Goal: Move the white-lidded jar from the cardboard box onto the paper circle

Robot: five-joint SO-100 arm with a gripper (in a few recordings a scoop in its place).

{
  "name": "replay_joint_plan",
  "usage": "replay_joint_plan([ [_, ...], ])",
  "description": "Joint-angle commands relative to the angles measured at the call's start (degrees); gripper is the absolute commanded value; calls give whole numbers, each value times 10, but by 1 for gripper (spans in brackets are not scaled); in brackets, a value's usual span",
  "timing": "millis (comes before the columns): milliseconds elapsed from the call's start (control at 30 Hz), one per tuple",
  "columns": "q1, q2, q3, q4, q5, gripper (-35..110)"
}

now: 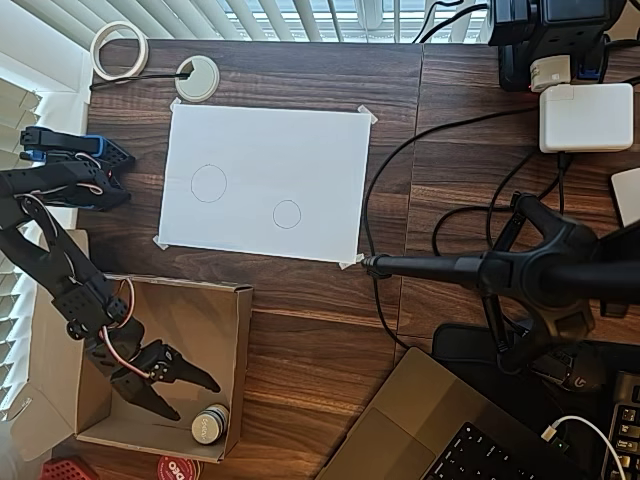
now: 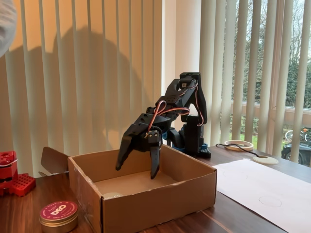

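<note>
In the overhead view the jar (image 1: 209,424) sits in the box (image 1: 241,340), in the corner at the lower right of the picture, close to the right wall. The hand (image 1: 189,398) hovers inside the box, just left of the jar, its 2 fingers (image 1: 192,373) spread apart and holding nothing. In the fixed view the hand (image 2: 137,173) points down into the box (image 2: 160,204), tips above the floor. A white sheet (image 1: 300,140) is taped to the table (image 1: 320,330) beyond the box; it bears 2 pencilled circles, and the smaller circle (image 1: 287,214) lies right of the larger circle (image 1: 208,183). A red-lidded tin (image 2: 58,216) stands outside the box.
</note>
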Motion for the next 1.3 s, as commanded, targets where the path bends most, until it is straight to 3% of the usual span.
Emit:
replay_joint_plan([
  [0, 26, 15, -48, -17, -14, 40],
  [1267, 16, -193, -238, -46, -26, 39],
])
